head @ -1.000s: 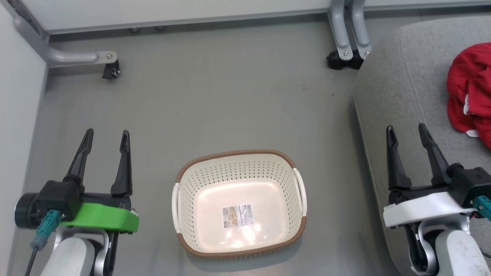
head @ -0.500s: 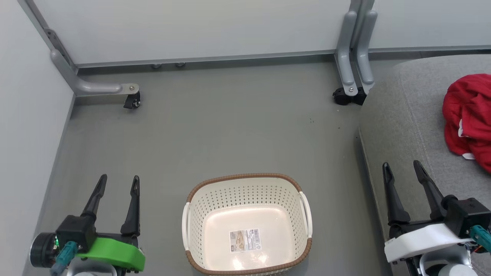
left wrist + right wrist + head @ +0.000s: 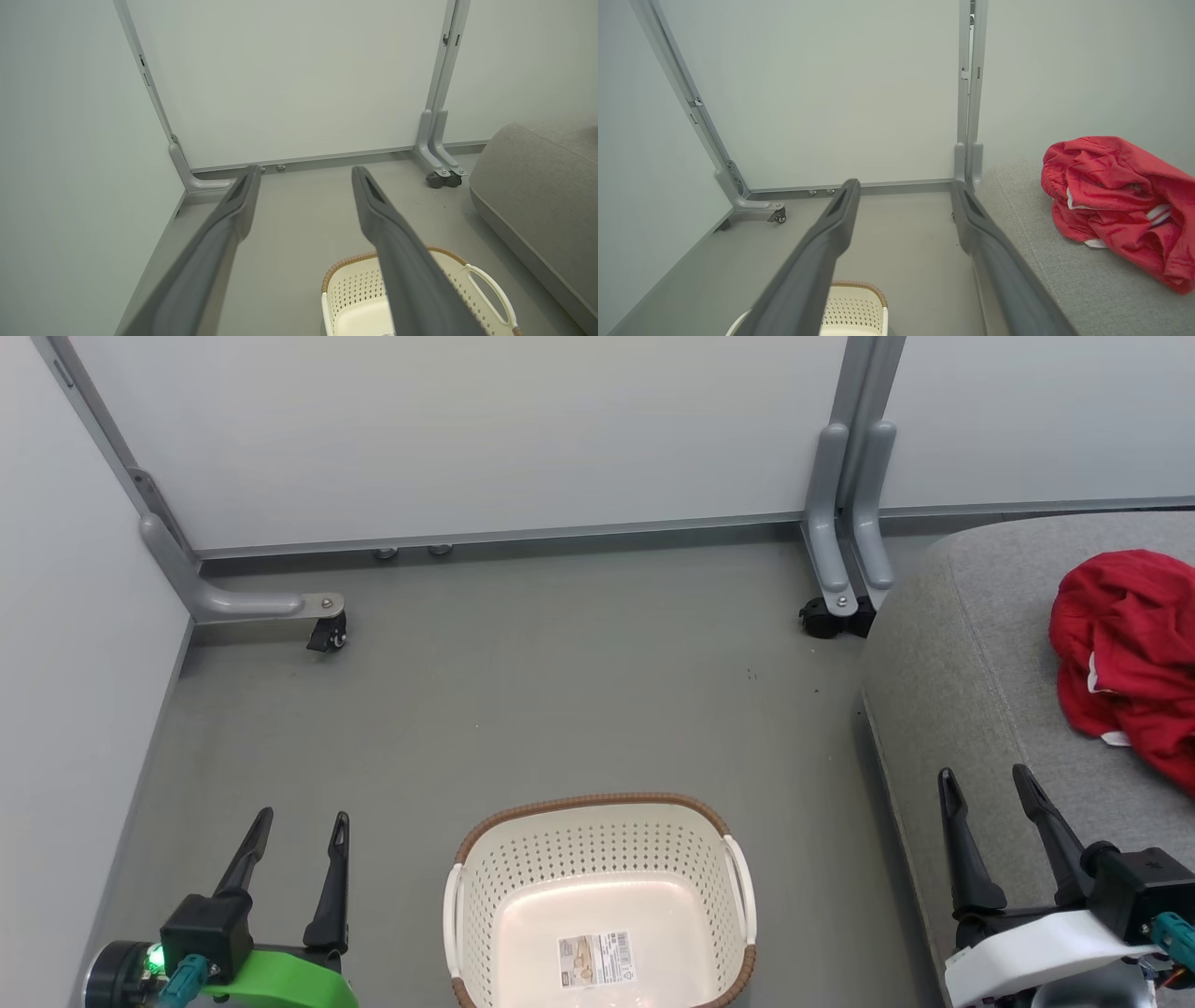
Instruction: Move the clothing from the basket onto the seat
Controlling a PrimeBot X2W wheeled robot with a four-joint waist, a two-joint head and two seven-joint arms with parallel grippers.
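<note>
While the sticker (image 3: 597, 959) on the basket's floor carries a barcode and a small picture, its print is too small for you to read. You have one basket (image 3: 597, 800), cream and perforated, with a brown rim and two white handles. It stands on the smooth grey floor (image 3: 560, 691) between your two pincers, its bottom bare around that sticker. The left gripper (image 3: 303, 817), on a green mount, sits just left of the basket with its two dark fingers spread apart. The right gripper (image 3: 982, 773), on a white mount, has its fingers spread the same way over the near edge of the seat (image 3: 971, 691), a grey woven cushion with a stitched seam. One crumpled heap of red clothing (image 3: 1125, 653) with white trim lies on that seat, ahead and to the right of the right gripper and well apart from its fingertips. You cannot tell how many garments the heap holds. Ahead of both pincers stand pale partition panels (image 3: 467, 429) on grey posts, with three feet on dark casters (image 3: 327, 635).
</note>
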